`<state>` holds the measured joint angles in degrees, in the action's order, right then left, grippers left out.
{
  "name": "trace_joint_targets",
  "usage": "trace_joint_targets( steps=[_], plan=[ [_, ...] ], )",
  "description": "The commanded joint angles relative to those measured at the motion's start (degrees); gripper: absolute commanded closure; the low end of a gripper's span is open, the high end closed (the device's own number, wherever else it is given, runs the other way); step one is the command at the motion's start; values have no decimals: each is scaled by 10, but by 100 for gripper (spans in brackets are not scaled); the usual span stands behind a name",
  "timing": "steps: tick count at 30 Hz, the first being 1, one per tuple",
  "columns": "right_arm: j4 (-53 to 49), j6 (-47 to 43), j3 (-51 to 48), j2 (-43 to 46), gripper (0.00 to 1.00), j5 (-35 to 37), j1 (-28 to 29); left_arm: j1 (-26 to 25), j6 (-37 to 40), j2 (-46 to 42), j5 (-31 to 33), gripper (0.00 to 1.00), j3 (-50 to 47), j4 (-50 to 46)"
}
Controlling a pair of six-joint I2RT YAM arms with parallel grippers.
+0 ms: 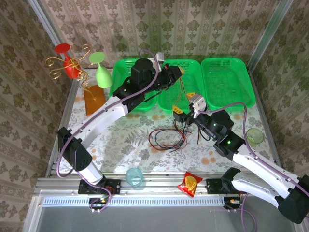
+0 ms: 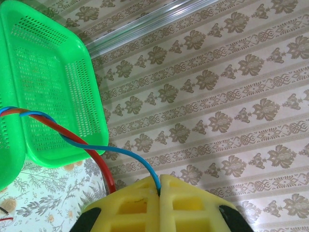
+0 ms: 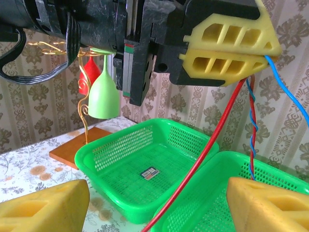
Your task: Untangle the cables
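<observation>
Left pincer point(image 1: 179, 72) held the blue wire point(image 2: 53, 126) above the middle green basket point(image 1: 190, 61).
It was clamped shut on that strand. The right pincer point(image 3: 157, 205) gaped wide just in front of that basket, the red strand passing between its fingers. The other cables point(image 1: 166, 137) lay looped on the tabletop point(image 1: 125, 140) before the basket.

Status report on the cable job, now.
Left gripper shut on blue wire, raised above green baskets; red wire twisted round it. Right gripper open, empty. Remaining cables tangled on the table. No obstruction seen.
</observation>
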<state>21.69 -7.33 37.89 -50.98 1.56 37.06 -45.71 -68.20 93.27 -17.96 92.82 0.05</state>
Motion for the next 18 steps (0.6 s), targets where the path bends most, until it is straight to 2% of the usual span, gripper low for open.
trace_joint_targets(
  steps=[1, 11, 15, 18],
  plan=[
    [24, 13, 7, -5, 25, 6, -16, -4, -3, -7, 4, 100, 5, 21],
    [28, 85, 59, -75, 42, -33, -53, -9, 1, -16, 9, 100, -3, 25],
    [34, 102, 68, -83, 44, -38, -57, -9, 3, -19, 12, 100, -8, 26],
    [29, 112, 73, -83, 53, -39, -59, -10, 4, -23, 13, 100, -11, 28]
  ],
)
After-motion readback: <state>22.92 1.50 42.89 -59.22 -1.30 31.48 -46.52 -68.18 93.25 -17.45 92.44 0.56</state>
